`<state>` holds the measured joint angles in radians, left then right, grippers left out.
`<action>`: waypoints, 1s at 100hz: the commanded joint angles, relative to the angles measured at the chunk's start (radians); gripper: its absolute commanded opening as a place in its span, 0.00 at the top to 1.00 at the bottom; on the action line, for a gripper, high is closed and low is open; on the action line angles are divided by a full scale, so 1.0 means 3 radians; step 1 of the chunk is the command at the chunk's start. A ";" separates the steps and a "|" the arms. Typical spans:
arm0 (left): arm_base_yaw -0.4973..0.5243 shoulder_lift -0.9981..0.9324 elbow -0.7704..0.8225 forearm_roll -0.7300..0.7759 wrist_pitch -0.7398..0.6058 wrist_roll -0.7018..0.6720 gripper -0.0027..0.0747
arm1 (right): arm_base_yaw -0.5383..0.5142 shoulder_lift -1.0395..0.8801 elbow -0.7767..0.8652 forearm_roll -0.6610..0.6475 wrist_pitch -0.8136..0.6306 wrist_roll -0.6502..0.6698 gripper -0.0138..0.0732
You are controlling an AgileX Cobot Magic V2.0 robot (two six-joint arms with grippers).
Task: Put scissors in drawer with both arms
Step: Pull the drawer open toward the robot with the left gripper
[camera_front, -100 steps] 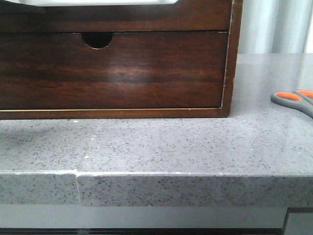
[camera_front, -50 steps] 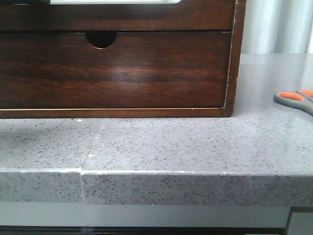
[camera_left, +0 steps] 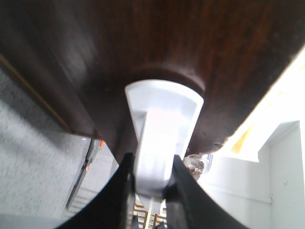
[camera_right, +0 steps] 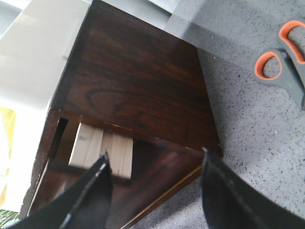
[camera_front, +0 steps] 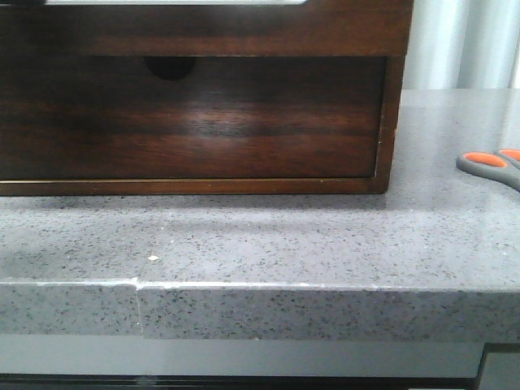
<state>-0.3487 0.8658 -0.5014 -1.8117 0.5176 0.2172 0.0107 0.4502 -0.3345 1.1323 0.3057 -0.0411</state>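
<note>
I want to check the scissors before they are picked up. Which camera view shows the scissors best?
The right wrist view: both orange-lined loops of the scissors show large and sharp on the grey counter. The front view shows only the handles, cut by the picture edge. The left wrist view gives just a thin blurred strip.

Both grippers are black. The left gripper (camera_left: 148,183) has two tapering fingers with ridged edges. The right gripper (camera_right: 155,191) has broad, flat, tapering fingers with dark, ridged edges.

Grey speckled stone countertop (camera_front: 268,236) under dark wooden cabinet (camera_front: 244,130) and scissors (camera_front: 491,165).
</note>
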 commanded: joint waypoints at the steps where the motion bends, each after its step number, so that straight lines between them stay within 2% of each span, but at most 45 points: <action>1: -0.0067 -0.0218 -0.0012 0.0016 0.0111 0.0003 0.99 | -0.0013 0.0041 -0.0093 0.0025 -0.0082 -0.0028 0.42; 23: -0.0107 -0.0643 0.0139 0.0052 0.0050 -0.0190 0.99 | -0.0013 0.0041 -0.0093 0.0025 -0.0082 -0.0028 0.42; 38: -0.0107 -0.0824 0.0161 0.0351 -0.0031 -0.0462 0.99 | -0.0013 0.0041 -0.0093 0.0025 -0.0082 -0.0028 0.42; 63: -0.0107 -0.0848 0.0161 0.0382 -0.0018 -0.0477 0.96 | -0.0013 0.0041 -0.0093 0.0025 -0.0082 -0.0028 0.42; 68: -0.0107 -0.0848 0.0161 0.0382 -0.0018 -0.0477 0.89 | -0.0013 0.0041 -0.0093 0.0025 -0.0082 -0.0028 0.42; 73: -0.0107 -0.0848 0.0161 0.0382 -0.0018 -0.0477 0.77 | -0.0013 0.0041 -0.0093 0.0025 -0.0082 -0.0028 0.42; 78: -0.0107 -0.0848 0.0161 0.0382 -0.0025 -0.0477 0.61 | -0.0013 0.0041 -0.0093 0.0025 -0.0082 -0.0028 0.42; 87: -0.0107 -0.0848 0.0161 0.0382 -0.0061 -0.0477 0.38 | -0.0013 0.0041 -0.0093 0.0025 -0.0074 -0.0028 0.42; 92: -0.0107 -0.0848 0.0161 0.0382 -0.0070 -0.0477 0.30 | -0.0013 0.0041 -0.0093 0.0025 -0.0074 -0.0028 0.42; 100: -0.0107 -0.0848 0.0161 0.0382 -0.0070 -0.0477 0.27 | -0.0013 0.0041 -0.0093 0.0025 -0.0074 -0.0028 0.42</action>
<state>-0.3714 0.6144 -0.4144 -1.6577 0.4836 0.0669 0.0107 0.4502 -0.3345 1.1323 0.3062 -0.0411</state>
